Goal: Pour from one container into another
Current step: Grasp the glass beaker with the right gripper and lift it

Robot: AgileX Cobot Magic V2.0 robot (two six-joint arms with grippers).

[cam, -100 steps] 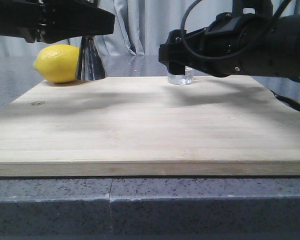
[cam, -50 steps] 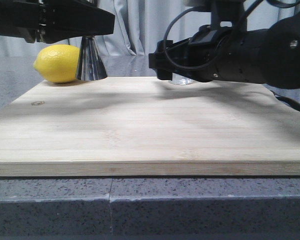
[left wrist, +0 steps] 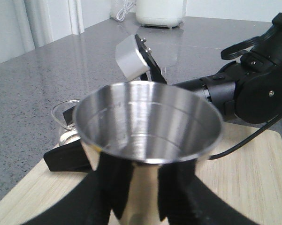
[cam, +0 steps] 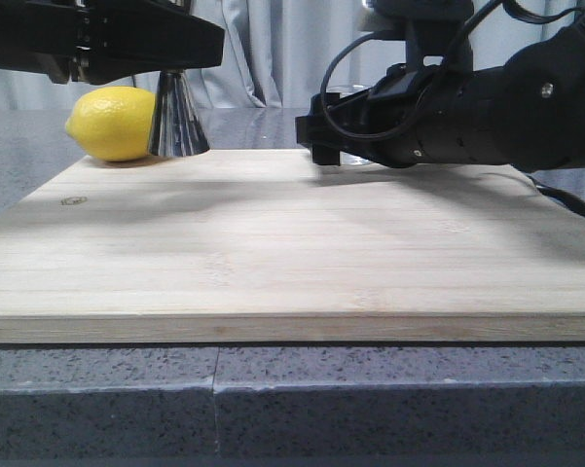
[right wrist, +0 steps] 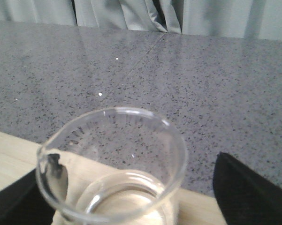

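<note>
A pale wooden board (cam: 273, 243) lies on a speckled grey tabletop (cam: 292, 389). Grey curtains (cam: 273, 49) hang at twelve o'clock. The left tool (left wrist: 141, 206) holds the steel cup (left wrist: 148, 140). The right tool (right wrist: 131, 206) stands wide around the glass (right wrist: 115, 164).

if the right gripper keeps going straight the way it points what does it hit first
Most likely the glass beaker: in the right wrist view it already stands between the right gripper's open fingers. Beyond it lies only bare grey countertop and curtain, as far as that view shows.
</note>
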